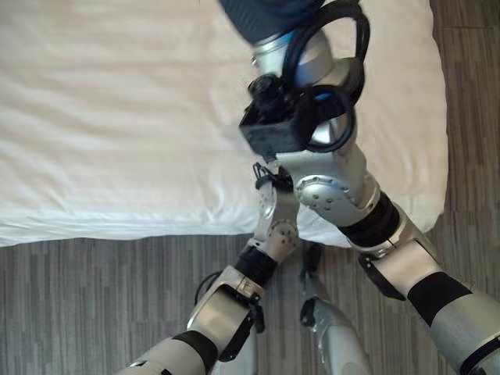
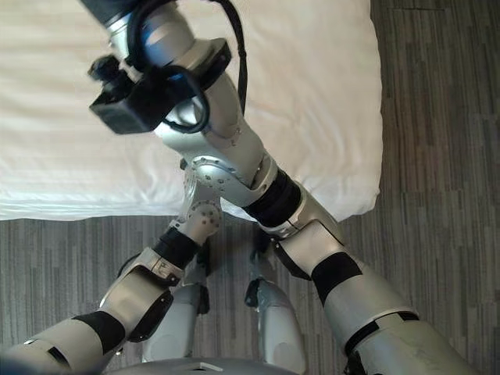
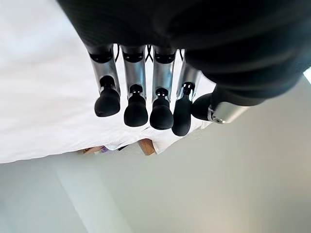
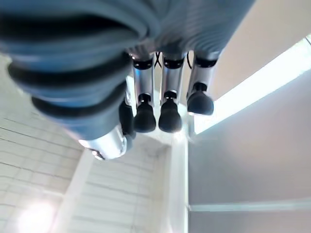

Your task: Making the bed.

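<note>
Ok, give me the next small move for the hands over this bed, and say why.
Probably lower both hands toward the white duvet. The left hand hangs above the cloth with straight fingers, holding nothing, and the right hand is closed, lifted toward the wall. The duvet lies flat to its edge by the wood floor, so neither hand has a grip on it yet.

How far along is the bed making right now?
Looks done: the white duvet lies mostly flat across the bed, its near edge running along the wood floor, with only faint creases. In hand: nothing; the left hand and the right hand both hang with fingers relaxed and empty. Left: perhaps smoothing those creases.
</note>
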Available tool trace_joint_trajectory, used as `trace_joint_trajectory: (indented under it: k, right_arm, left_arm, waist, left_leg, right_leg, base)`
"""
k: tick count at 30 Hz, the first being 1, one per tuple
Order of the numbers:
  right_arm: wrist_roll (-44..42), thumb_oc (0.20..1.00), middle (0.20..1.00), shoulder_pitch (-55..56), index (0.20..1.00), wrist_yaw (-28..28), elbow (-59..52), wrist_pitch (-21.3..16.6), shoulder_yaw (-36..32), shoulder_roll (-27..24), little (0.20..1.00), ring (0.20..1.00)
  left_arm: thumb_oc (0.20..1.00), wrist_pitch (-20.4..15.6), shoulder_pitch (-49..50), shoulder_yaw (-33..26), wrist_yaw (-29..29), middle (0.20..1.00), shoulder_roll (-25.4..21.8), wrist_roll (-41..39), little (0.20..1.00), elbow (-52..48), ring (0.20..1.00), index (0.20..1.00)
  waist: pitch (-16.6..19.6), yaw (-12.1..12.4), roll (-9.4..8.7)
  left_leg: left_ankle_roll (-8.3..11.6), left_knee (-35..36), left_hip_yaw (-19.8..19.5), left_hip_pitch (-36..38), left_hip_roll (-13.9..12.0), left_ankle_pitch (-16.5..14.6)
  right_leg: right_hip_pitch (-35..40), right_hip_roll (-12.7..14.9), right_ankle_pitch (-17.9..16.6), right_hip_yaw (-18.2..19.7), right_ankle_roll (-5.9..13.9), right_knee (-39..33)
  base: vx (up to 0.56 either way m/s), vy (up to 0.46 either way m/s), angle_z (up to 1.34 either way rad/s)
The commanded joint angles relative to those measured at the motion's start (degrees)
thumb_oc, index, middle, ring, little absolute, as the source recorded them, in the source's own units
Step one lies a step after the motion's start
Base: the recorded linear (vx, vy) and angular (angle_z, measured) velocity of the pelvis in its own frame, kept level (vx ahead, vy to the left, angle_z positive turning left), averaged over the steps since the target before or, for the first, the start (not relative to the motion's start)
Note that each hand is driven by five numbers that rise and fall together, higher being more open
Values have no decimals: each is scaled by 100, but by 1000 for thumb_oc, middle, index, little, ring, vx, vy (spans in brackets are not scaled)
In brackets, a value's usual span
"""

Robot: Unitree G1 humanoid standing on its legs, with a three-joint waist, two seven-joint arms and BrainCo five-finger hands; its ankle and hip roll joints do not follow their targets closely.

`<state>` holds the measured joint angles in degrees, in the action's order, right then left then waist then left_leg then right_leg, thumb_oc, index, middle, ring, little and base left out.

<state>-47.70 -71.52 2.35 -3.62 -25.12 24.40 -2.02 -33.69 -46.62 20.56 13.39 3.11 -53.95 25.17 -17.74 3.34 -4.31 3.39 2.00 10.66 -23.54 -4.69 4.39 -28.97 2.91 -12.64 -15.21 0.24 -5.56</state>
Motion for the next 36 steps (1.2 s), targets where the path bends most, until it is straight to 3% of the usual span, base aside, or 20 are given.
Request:
trace_joint_trajectory:
  k: [1,7,14,20,23,24,29,34,35,36]
  right_arm:
    - [137,200,200,-255,200,528,-77,-673,-630,104,200,200]
    - [623,200,200,-82,200,1445,397,-1165,-1224,404,200,200]
    - [-90,200,200,394,200,972,1018,-1085,-992,514,200,200]
    - [-729,200,200,366,200,801,2116,-1127,-1037,647,200,200]
    - [-997,200,200,474,200,739,3232,-1182,-1232,675,200,200]
    - [-1154,200,200,523,200,663,3830,-1222,-1484,614,200,200]
    - [-1485,200,200,926,200,339,4702,-1219,-2007,-11,200,200]
    - [-1651,200,200,2058,200,151,4521,-1243,-2613,-786,200,200]
    - [-1783,200,200,2847,200,-9,4260,-1213,-3056,-1178,200,200]
    - [-1954,200,200,3366,200,-210,4070,-1101,-3376,-1391,200,200]
  left_arm:
    - [200,-371,-1131,74,330,200,-121,671,200,222,200,200]
    - [200,-615,-1545,-466,616,200,-526,633,200,768,200,200]
    - [200,-609,-2084,-942,845,200,-1016,595,200,1502,200,200]
    - [200,-712,-2634,-1224,622,200,-1014,155,200,1939,200,200]
    - [200,-768,-2560,-1347,279,200,-806,-159,200,2083,200,200]
    - [200,-745,-2389,-1464,27,200,-692,-320,200,2201,200,200]
    - [200,-526,-1631,-1858,-638,200,-545,-897,200,2471,200,200]
    - [200,-241,-379,-2347,-1172,200,-498,-1301,200,2460,200,200]
    - [200,-71,441,-2591,-1312,200,-535,-1175,200,2578,200,200]
    - [200,59,984,-2705,-1375,200,-573,-1056,200,2708,200,200]
  waist:
    - [-272,152,18]
    - [-417,96,83]
    - [-672,13,59]
    - [-712,-104,5]
    - [-661,-140,56]
    - [-610,-142,88]
    - [-453,-175,79]
    - [-325,-193,106]
    - [-330,-184,105]
    - [-303,-171,73]
  left_leg:
    - [669,300,-123,-184,-357,91]
    - [689,300,-119,-387,-393,109]
    - [697,300,-112,-852,-418,211]
    - [720,300,-162,-1335,-401,267]
    - [706,300,-228,-1555,-363,289]
    - [698,300,-261,-1650,-351,285]
    - [653,300,-326,-1665,-311,257]
    - [595,300,-371,-1404,-274,183]
    - [571,300,-390,-1158,-289,57]
    - [534,300,-406,-1073,-270,159]
  right_leg:
    - [296,589,467,-301,1272,56]
    - [83,583,457,-300,1290,56]
    - [-387,575,384,-297,1338,56]
    - [-887,558,311,-349,1382,56]
    - [-1125,556,303,-339,1376,56]
    - [-1230,567,300,-323,1374,56]
    - [-1272,533,301,-251,1349,56]
    - [-1010,516,337,-146,1309,56]
    - [-778,504,402,-115,1295,56]
    - [-684,529,326,-94,1243,56]
  base:
    - [0,0,0]
    - [-10,15,-2]
    - [-33,17,-5]
    - [-21,-13,4]
    - [4,-11,11]
    - [14,18,5]
    - [3,6,1]
    - [33,-12,0]
    - [49,-79,-1]
    - [69,-100,-3]
